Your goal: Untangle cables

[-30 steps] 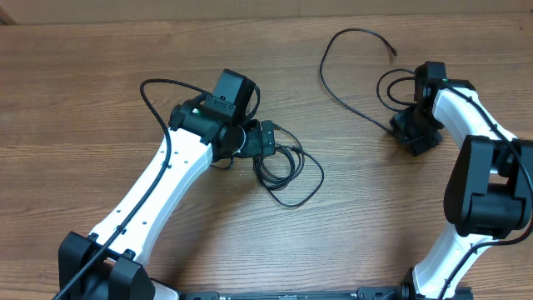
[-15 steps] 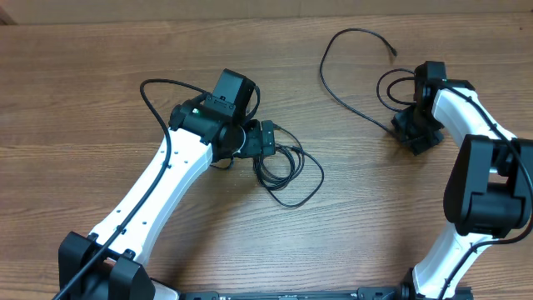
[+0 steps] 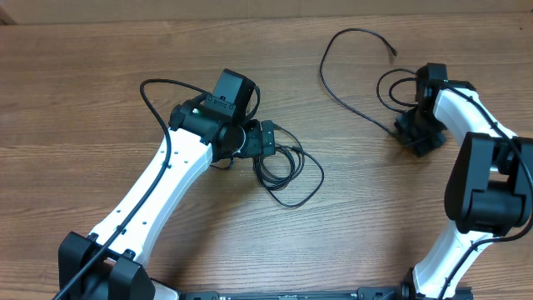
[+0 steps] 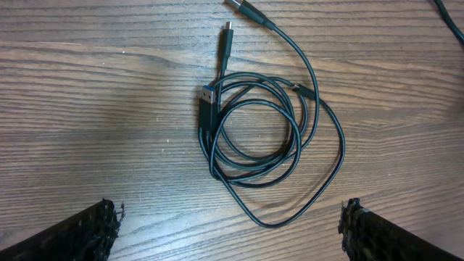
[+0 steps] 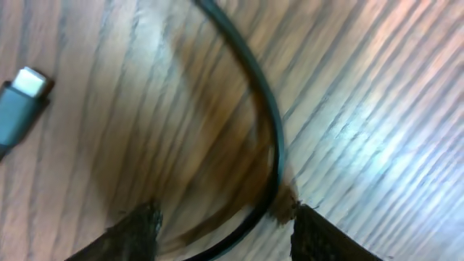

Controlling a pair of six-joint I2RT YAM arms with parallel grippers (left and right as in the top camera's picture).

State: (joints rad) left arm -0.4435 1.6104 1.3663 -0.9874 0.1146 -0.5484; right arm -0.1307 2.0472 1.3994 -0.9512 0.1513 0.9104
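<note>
A bundle of thin black cables [image 3: 287,167] lies coiled on the wooden table, just right of my left gripper [image 3: 268,138]. In the left wrist view the coil [image 4: 254,138] sits ahead of the left gripper [image 4: 232,235], which is open wide and holds nothing; a plug [image 4: 206,101] rests on the coil's left side. A single long cable [image 3: 333,83] curves from the far edge down to my right gripper [image 3: 414,135]. Up close, that cable [image 5: 270,130] runs between the right fingers [image 5: 134,232], close to the right-hand one. The right gripper [image 5: 228,235] is open, and a metal-tipped plug [image 5: 22,90] lies to the left.
The wooden table [image 3: 100,92] stretches to the left and front. The left arm's own thicker black wire [image 3: 154,100] arcs over the table behind its wrist. Another dark loop [image 3: 390,83] lies beside the right wrist.
</note>
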